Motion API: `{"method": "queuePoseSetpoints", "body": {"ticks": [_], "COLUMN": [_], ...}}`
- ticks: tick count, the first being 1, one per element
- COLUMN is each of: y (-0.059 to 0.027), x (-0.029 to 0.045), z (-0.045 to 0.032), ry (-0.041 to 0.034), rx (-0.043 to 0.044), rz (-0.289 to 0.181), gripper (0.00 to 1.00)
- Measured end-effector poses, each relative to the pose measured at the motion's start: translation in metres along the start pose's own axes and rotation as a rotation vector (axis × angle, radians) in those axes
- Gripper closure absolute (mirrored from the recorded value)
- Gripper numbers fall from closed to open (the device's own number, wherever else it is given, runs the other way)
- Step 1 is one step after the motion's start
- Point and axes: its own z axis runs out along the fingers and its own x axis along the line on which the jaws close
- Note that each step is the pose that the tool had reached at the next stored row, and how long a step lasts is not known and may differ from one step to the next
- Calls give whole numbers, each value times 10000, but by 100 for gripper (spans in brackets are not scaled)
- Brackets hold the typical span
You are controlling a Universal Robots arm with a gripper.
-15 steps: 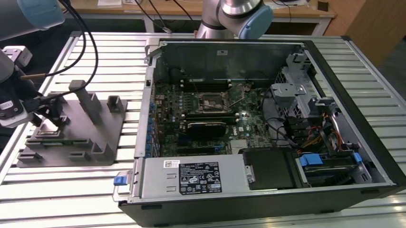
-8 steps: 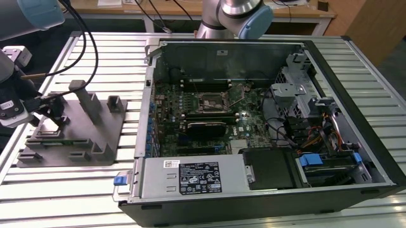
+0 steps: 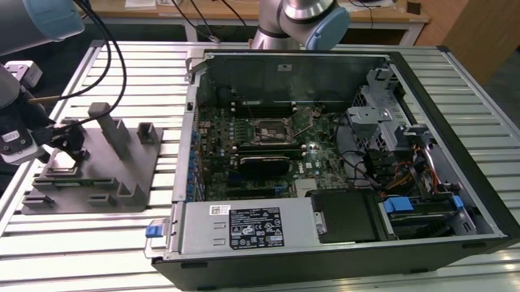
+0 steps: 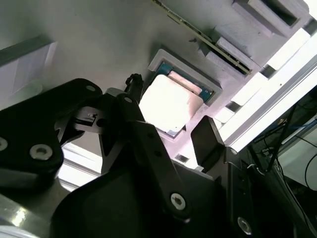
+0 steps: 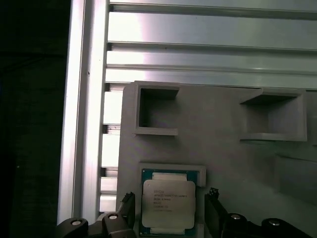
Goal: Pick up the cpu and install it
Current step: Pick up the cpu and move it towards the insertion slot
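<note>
1. Slatted table (image 3: 138, 67): grey fixture block (image 3: 134, 167) beside open computer case (image 3: 479, 201).
2. Block's recess holds the cpu (image 5: 168, 206), not lifted.
3. Over it, end effector (image 4: 170, 106) spread apart, straddling; pickup and install both left.

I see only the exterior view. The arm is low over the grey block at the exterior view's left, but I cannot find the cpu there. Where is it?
Observer: In the first wrist view the cpu lies flat in a square pocket of the grey block, metal top up.
Operator: Does the tool hold it already?
Observer: No. The tool is open; its tips flank the cpu, with a gap on each side.
</note>
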Motion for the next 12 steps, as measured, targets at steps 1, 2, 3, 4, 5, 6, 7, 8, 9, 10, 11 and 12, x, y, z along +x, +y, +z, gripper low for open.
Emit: {"method": "queuePoseSetpoints", "body": {"ticks": [1, 2, 3, 4, 5, 6, 7, 8, 9, 10, 11, 12], "y": [0, -1, -2, -2, -3, -2, -2, -2, -3, -3, -3, -3], "x": [0, 1, 1, 1, 1, 2, 1, 1, 1, 1, 1, 0], "z": [8, 17, 27, 36, 40, 43, 47, 54, 62, 67, 69, 71], "ry": [0, 1, 1, 0, 2, 2, 1, 0, -1, 0, 3, 2], "rx": [0, 1, 0, 0, 1, 2, 1, 0, 0, 0, 2, 1], "rz": [0, 0, 0, 0, 0, 1, 0, 0, 0, 0, 1, 1], "gripper": [34, 34, 34, 34, 34, 34, 34, 34, 34, 34, 34, 34]}}
